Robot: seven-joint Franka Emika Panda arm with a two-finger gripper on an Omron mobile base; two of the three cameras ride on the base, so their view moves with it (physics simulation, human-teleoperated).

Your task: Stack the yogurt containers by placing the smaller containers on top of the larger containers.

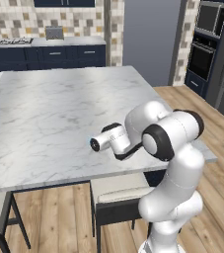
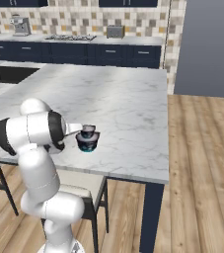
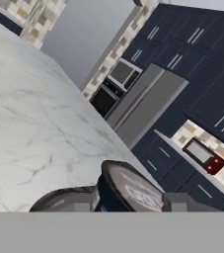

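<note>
Two cups are stacked on the tabletop (image 2: 128, 106): your jaws are closed on the small cup (image 2: 88, 130) atop the wide cup (image 2: 88, 142). Next, release and lift straight.

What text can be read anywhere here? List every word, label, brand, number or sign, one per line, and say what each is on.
Small cup's lid: pale lettering printed on it, too blurred to read.
Larger cup under it on the marble island: no readable label.
Wall oven, toaster, cabinets: no legible markings.
No text here can be quoted.
</note>
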